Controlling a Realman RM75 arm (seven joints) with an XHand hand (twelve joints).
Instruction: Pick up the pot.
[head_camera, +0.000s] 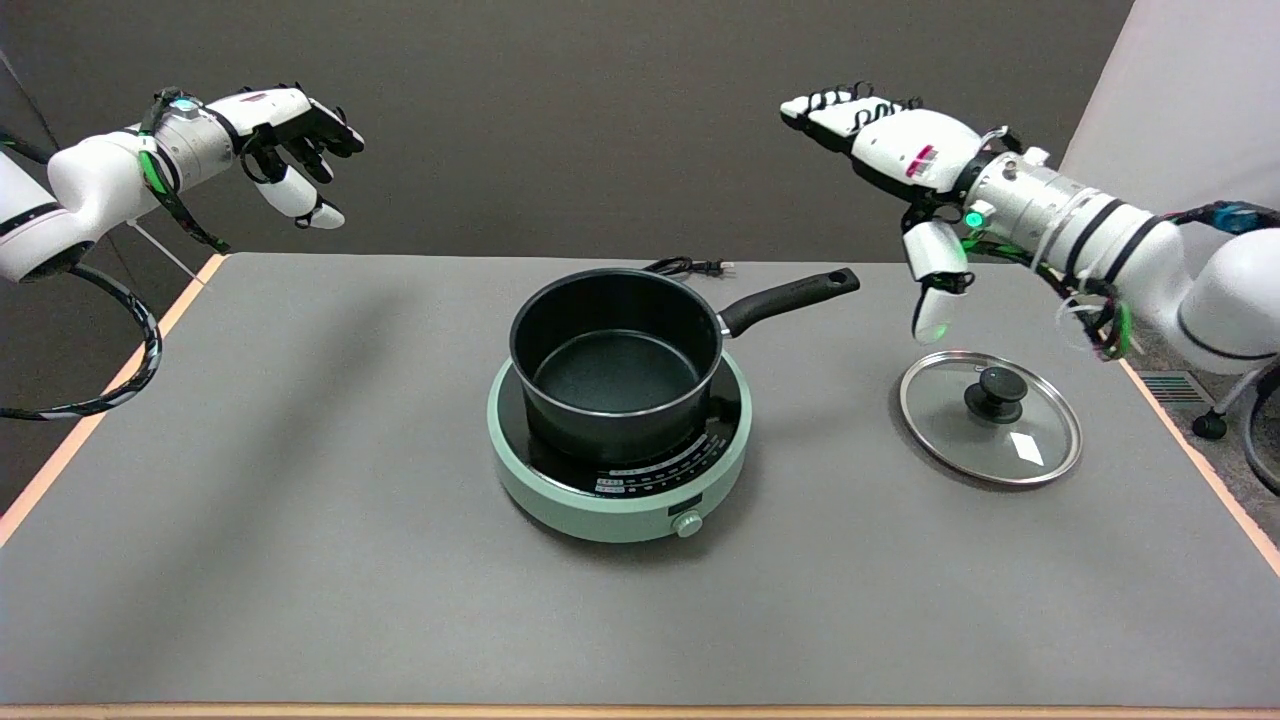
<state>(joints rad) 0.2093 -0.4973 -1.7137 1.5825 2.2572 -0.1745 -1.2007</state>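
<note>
A black pot (615, 360) with no lid sits on a pale green induction cooker (620, 470) in the middle of the grey table. Its black handle (790, 298) points to the right and away. My right hand (900, 175) hangs in the air to the right of the handle tip and above it. The fingers are spread, the thumb points down, and nothing is held. No part of the hand touches the handle.
A glass lid (990, 416) with a black knob lies flat on the table at the right, below my right hand. The cooker's power cord (690, 266) lies behind the pot. The idle left hand (290, 150) hovers at the upper left.
</note>
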